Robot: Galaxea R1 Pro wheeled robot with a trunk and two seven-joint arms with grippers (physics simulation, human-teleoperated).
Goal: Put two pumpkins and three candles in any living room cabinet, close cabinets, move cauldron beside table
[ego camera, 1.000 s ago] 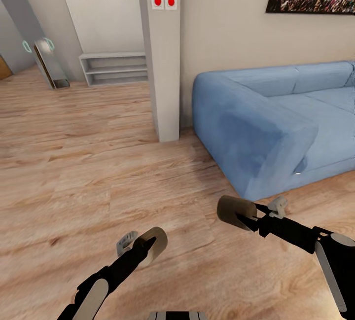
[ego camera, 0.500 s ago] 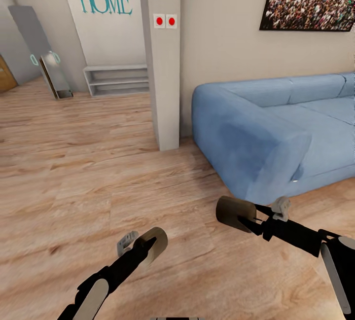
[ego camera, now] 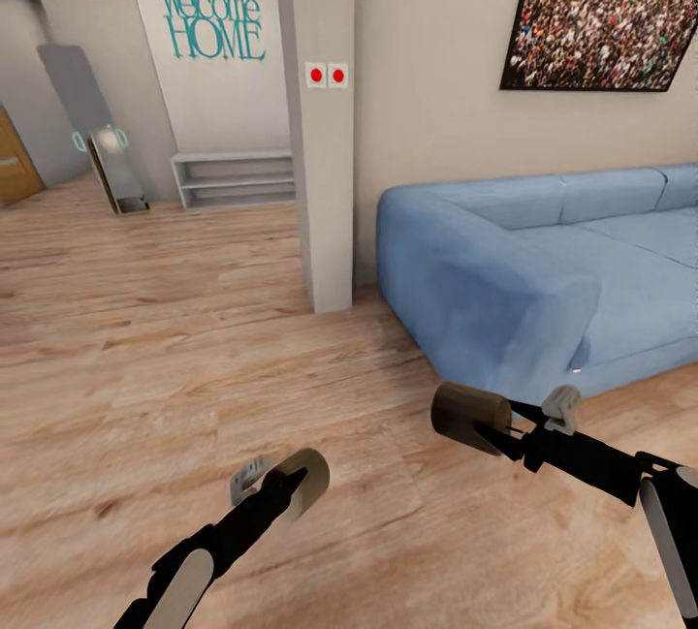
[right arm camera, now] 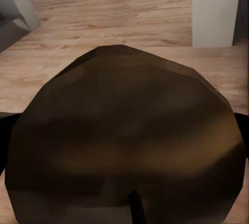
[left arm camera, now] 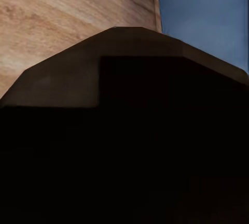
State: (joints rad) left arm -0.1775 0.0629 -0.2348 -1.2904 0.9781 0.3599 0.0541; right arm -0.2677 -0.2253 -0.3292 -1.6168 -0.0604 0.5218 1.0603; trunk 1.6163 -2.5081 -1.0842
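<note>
2 candles are carried: left gripper [ego camera: 291,486] clamps one candle [ego camera: 302,479], right gripper [ego camera: 485,425] another [ego camera: 470,416]; light, stiff wax, best pinched across its round sides.

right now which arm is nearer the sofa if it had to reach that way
Right. The right end effector sits just in front of the blue sofa arm, while the left end effector hangs over bare wood floor, farther from it.

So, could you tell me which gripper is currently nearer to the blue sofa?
The right. The right gripper hovers just in front of the blue sofa, by its near armrest corner, while the left gripper hangs over the wooden floor, farther from it.
</note>
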